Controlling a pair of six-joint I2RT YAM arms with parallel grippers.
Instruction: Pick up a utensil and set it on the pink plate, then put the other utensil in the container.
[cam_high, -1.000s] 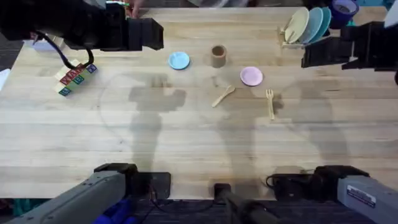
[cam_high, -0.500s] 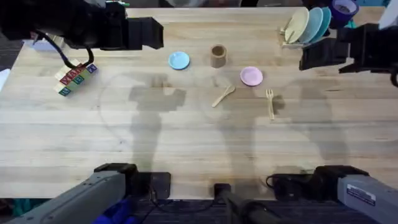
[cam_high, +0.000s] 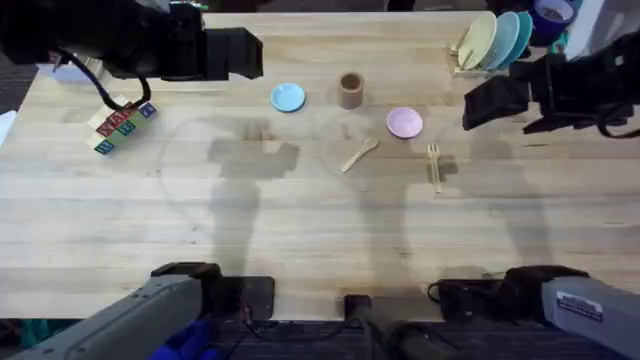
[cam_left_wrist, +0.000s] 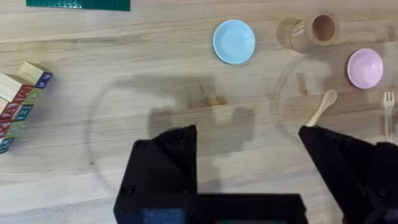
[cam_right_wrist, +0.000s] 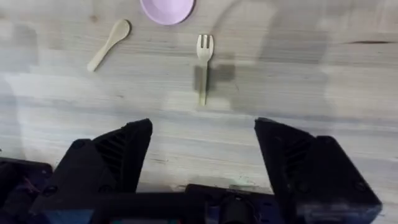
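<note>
Right gripper (cam_right_wrist: 202, 146) hangs high over the table (cam_high: 300, 220) with its fingers spread wide and nothing between them. Over the last second it has slid from the table's 3 o'clock edge toward the middle, and now sits at about 2 o'clock from the fork (cam_high: 434, 165). From the wrist view the fork (cam_right_wrist: 203, 65) lies almost dead ahead of the open gap. My read is that this arm is lining up on the fork for the first pick; nothing has been lifted yet.

Left gripper (cam_left_wrist: 249, 162) is also spread wide and empty, parked high over the table's far left corner, unmoved over the same second.

Nothing on the table has shifted. The fork lies flat, tines toward the pink plate (cam_high: 404, 122), which sits near it at about 11 o'clock but not touching. The spoon (cam_high: 359, 154) lies at 9 o'clock from the fork, well apart, handle angled away from the plate. The cup (cam_high: 350, 90) stands upright beyond the spoon at 12 o'clock, between the blue plate (cam_high: 288, 97) and the pink one. Both placements remain to be done.
</note>
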